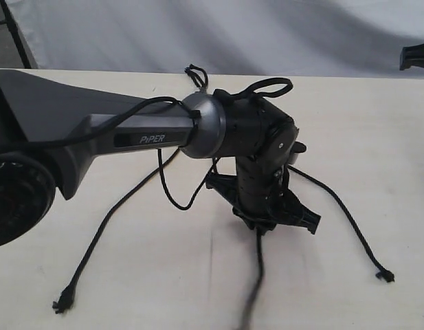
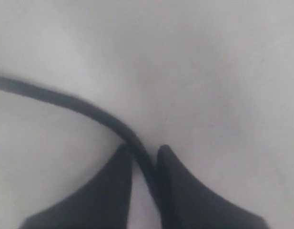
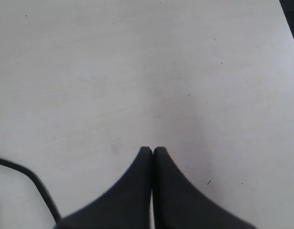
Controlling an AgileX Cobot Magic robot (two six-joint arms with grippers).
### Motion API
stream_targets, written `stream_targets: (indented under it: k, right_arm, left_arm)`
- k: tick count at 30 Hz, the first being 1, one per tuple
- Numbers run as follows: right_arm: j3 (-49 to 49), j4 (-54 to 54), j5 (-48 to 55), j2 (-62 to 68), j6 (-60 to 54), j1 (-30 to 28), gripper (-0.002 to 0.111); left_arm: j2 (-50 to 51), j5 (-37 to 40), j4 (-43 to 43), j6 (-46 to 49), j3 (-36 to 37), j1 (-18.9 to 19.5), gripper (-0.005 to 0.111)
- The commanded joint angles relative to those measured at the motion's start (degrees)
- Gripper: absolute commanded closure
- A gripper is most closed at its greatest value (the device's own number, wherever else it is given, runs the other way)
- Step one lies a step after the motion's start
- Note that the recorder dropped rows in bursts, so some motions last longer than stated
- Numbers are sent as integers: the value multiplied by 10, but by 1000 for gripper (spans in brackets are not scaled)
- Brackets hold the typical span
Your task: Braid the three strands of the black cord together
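Closest to the exterior camera, the left arm (image 1: 150,134) stretches across the pale table (image 1: 349,137) with its left gripper (image 2: 144,151) pointing straight down. The black cord (image 1: 196,75) has its looped, knotted end near the table's far edge. From there three strands fan toward the camera: the left strand (image 1: 99,234) and the right strand (image 1: 349,220) each end in a small knot, and the middle strand (image 1: 256,275) lies blurred beneath the gripper. That strand, it seems, runs between the narrowly parted jaws. The soft wrist view does not settle whether it is truly pinched. The right gripper (image 3: 152,150) hangs over the table, fingers pressed together, holding nothing.
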Motion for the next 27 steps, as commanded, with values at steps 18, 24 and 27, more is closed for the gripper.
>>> stream_targets:
  k: [18,24,27]
  right_arm:
    - [1,-3,-15,1,-5,-1,108]
    - [1,-3,-19,1,-5,-1,108]
    - [1,-3,-24,1,-5,-1,108]
  left_arm:
    - [-179,180,403,-71,122,115,107]
    - [-178,-8,370,-108,306,228,107]
    - [-178,-90,351,-107,370,236,107]
